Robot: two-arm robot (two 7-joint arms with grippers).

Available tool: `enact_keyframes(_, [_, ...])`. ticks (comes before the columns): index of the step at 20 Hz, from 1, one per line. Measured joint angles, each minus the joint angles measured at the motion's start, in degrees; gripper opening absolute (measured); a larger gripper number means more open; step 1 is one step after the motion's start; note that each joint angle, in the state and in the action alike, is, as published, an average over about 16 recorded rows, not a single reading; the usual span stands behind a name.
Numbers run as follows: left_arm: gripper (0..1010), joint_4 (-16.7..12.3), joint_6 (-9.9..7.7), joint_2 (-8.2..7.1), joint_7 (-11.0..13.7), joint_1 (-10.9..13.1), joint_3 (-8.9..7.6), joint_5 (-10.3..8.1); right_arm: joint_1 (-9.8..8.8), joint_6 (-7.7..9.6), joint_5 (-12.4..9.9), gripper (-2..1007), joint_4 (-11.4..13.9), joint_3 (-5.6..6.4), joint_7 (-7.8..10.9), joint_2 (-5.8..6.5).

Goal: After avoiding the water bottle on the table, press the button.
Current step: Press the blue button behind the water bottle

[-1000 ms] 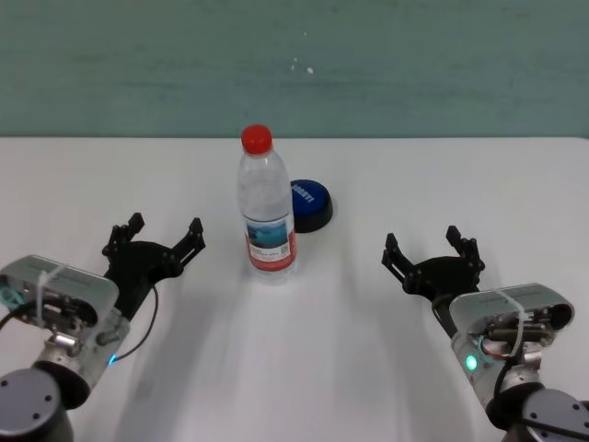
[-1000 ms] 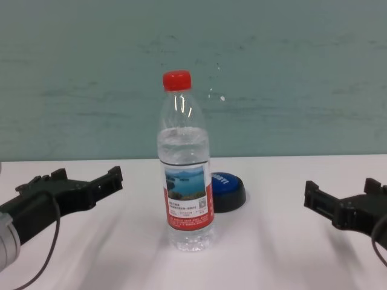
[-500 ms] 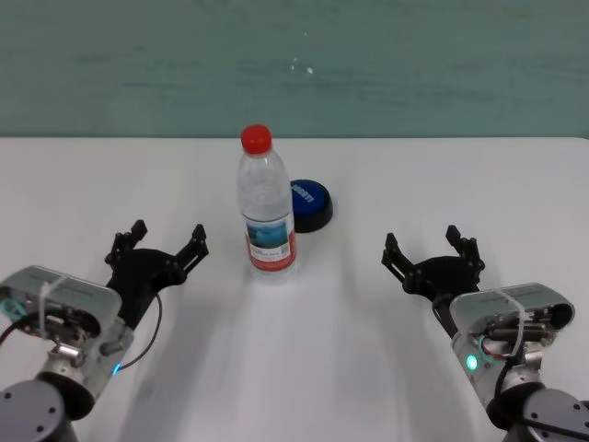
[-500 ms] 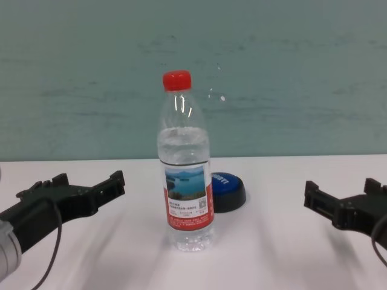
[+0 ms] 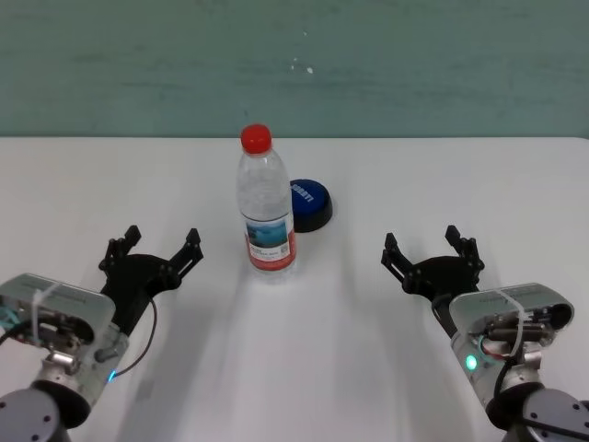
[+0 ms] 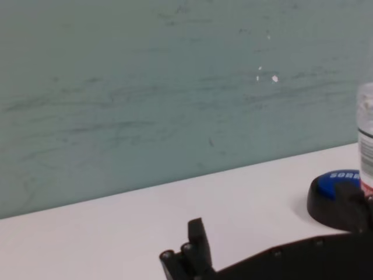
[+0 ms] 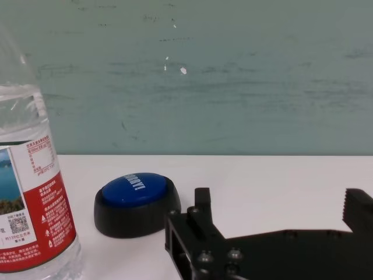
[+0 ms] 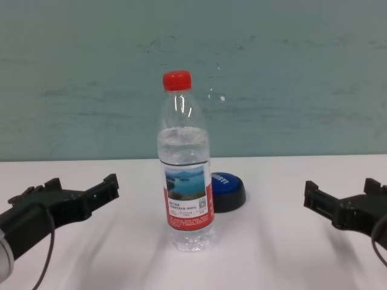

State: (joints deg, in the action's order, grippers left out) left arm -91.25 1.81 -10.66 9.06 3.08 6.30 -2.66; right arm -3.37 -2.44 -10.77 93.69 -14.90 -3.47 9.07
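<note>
The left hand (image 5: 154,249) (fingers spread, holding nothing) has pulled back from the water bottle (image 5: 267,204), so the button (image 5: 309,204) is not pressed yet.

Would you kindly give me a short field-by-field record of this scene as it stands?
water bottle: upright, red cap on, centre of the table
button: blue dome, just behind the bottle toward the robot's right, unpressed
left tool: open, low, to the left of the bottle, apart from it
right tool: open, low at right, holding nothing
</note>
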Motion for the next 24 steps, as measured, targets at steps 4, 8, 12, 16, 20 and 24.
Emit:
enact_keyframes(4, [1004,-0.35,-0.04,0.13,-0.11,0.38,-0.19,-0.03,0.00,0.00,0.00,1003,0.00,0.00,0.00,0.00])
enact_keyframes(8, [1004,-0.61,-0.07,0.25,-0.16,0.64,-0.30,-0.04,0.00,0.00,0.00,1003,0.00,0.00,0.00,0.00])
enact_keyframes(12, [1005,-0.68,-0.09,0.40,-0.21,0.77,-0.31,-0.02,0.00,0.00,0.00,1003,0.00,0.00,0.00,0.00])
enact_keyframes(16, [1004,-0.59,-0.09,0.57,-0.26,0.84,-0.28,0.00,0.00,0.00,0.00,1003,0.00,0.00,0.00,0.00])
enact_keyframes(20, [1004,-0.42,-0.12,0.74,-0.34,0.84,-0.24,0.05,0.00,0.00,0.00,1003,0.00,0.00,0.00,0.00])
enact_keyframes(24, [1004,-0.18,-0.22,0.88,-0.44,0.78,-0.21,0.10,0.00,0.00,0.00,1003,0.00,0.00,0.00,0.00])
